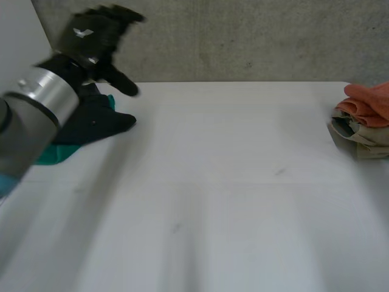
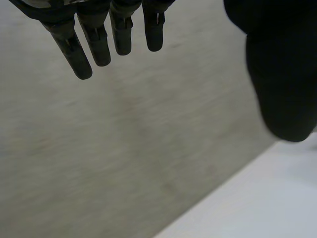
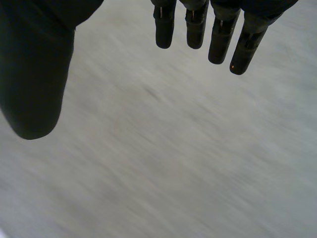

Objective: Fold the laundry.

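My left hand (image 1: pixel 97 36) is raised above the table's far left corner, open with its fingers spread and nothing in it. In the left wrist view the left hand (image 2: pixel 96 44) has straight fingers and its thumb held apart, facing the grey wall. Below it a black cloth (image 1: pixel 97 121) lies heaped on a teal cloth (image 1: pixel 58 153) at the table's left edge. My right hand (image 3: pixel 195 25) moves open, facing the grey concrete, fingers straight, thumb wide, holding nothing.
At the far right edge a folded orange cloth (image 1: pixel 368 103) rests on a folded beige cloth (image 1: pixel 361 137). A grey concrete wall (image 1: pixel 243 36) runs behind the white table (image 1: pixel 213 194).
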Motion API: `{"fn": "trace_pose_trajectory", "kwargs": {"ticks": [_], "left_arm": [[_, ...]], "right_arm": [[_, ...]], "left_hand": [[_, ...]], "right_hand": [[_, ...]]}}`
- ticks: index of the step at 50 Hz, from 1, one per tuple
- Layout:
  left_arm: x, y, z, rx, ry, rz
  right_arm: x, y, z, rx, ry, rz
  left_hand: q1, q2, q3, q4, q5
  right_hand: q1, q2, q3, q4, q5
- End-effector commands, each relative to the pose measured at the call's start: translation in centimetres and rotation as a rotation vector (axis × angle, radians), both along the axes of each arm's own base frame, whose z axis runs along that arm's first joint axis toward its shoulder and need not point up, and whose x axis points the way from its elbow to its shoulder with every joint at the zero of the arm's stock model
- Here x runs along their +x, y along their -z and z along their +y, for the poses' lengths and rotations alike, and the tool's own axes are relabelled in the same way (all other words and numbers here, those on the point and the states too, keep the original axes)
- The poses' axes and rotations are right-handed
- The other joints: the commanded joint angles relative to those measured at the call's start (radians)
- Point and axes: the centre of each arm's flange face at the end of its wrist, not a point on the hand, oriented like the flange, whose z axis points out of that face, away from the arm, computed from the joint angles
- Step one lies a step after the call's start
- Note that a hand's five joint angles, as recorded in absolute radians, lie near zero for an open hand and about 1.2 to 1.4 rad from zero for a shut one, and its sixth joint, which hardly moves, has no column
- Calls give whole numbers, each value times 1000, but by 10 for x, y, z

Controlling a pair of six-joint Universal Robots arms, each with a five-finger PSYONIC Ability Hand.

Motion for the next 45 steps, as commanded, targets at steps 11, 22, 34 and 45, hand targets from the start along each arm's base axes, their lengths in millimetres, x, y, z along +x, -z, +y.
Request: {"fn": "trace_pose_trajectory", "kwargs": {"ticks": [11,22,34,45], "left_arm": [[118,164,-180,41,-275,-524],[136,221,-218,45,-310,-555],[124,228,-225,-17,-301,-555],[33,121,-144,-281,-153,-448]], "right_arm": [[124,129,89,288,-335,191],[115,152,90,393,-270,217],[113,162,95,443,-271,222],[107,159,88,436,-233,210]], "left_hand": [[-25,-22,-27,-20,-34],[34,36,32,39,24],[1184,1187,1182,1190,1175],[1184,1187,1182,1190,1175]], "right_hand": [[-27,-46,-39,-63,-63],[-27,-46,-39,-63,-63],[-27,-46,-39,-63,-63],[-27,-46,-39,-63,-63]]}}
